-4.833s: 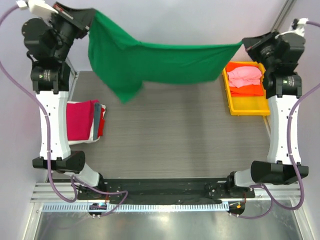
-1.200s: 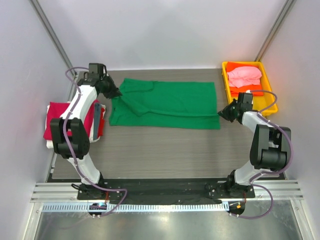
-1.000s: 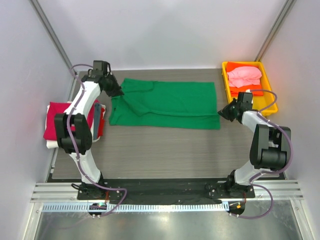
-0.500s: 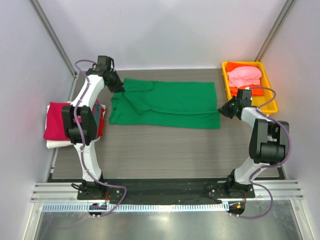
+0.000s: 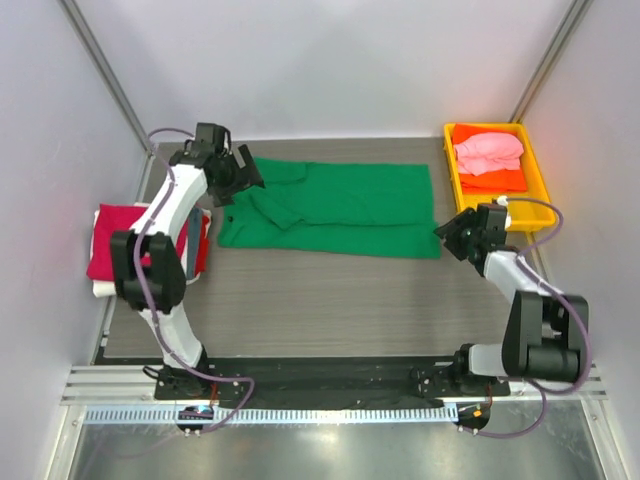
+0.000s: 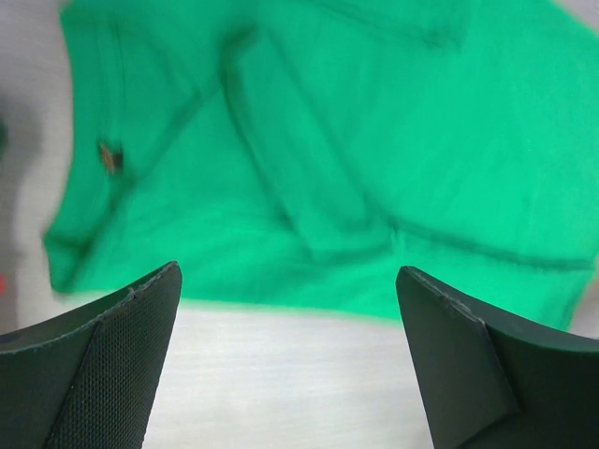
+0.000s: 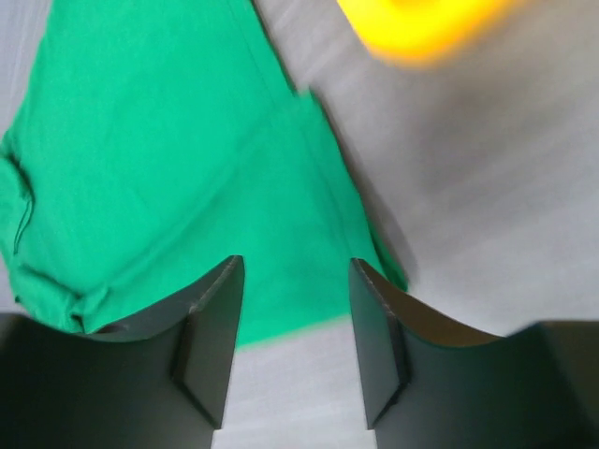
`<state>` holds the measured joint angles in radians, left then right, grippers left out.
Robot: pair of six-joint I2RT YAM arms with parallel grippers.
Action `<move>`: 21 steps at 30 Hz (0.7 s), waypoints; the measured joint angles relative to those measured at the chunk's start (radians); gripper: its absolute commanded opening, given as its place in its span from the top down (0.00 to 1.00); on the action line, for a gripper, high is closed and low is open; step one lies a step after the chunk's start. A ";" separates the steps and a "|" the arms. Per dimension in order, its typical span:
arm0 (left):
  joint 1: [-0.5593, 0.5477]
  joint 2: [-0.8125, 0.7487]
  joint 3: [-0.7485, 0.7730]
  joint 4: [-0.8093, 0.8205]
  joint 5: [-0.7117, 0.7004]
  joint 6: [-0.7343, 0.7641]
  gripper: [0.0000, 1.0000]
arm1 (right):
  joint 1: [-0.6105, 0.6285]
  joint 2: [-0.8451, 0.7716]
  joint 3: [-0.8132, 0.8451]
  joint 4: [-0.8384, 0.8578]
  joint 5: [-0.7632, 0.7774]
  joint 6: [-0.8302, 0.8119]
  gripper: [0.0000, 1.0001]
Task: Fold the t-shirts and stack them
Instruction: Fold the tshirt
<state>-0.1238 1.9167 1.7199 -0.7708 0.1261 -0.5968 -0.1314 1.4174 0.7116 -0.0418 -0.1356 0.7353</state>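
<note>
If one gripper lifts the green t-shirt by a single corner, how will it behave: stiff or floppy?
Probably floppy: the green t-shirt lies flat on the table with soft creases and a folded-over sleeve, so it would likely drape and lose its shape. It looks thin, so likely light. Pushed, it would probably bunch rather than slide whole.

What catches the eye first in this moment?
A green shirt lies spread across the far middle of the table, with the left gripper open by its left end and the right gripper half open by its right end. At far right, a yellow tray holds a pink shirt on an orange one. A crimson-topped stack sits at the left edge.
</note>
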 measured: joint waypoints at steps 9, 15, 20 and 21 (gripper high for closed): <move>-0.051 -0.541 -0.623 0.335 0.008 -0.156 0.04 | 0.013 -0.300 -0.352 0.130 0.099 0.185 0.52; -0.051 -0.573 -0.790 0.419 0.001 -0.213 0.04 | 0.037 -0.231 -0.379 0.206 0.155 0.269 0.53; -0.051 -0.615 -0.863 0.449 -0.006 -0.242 0.04 | 0.068 -0.146 -0.380 0.297 0.174 0.330 0.54; -0.051 -0.622 -0.867 0.452 -0.008 -0.243 0.04 | 0.076 -0.136 -0.380 0.312 0.180 0.340 0.55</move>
<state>-0.1745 1.2945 0.8532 -0.3183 0.1181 -0.8398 -0.0551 1.2812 0.3321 0.2699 0.0444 1.0756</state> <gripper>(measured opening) 0.957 0.464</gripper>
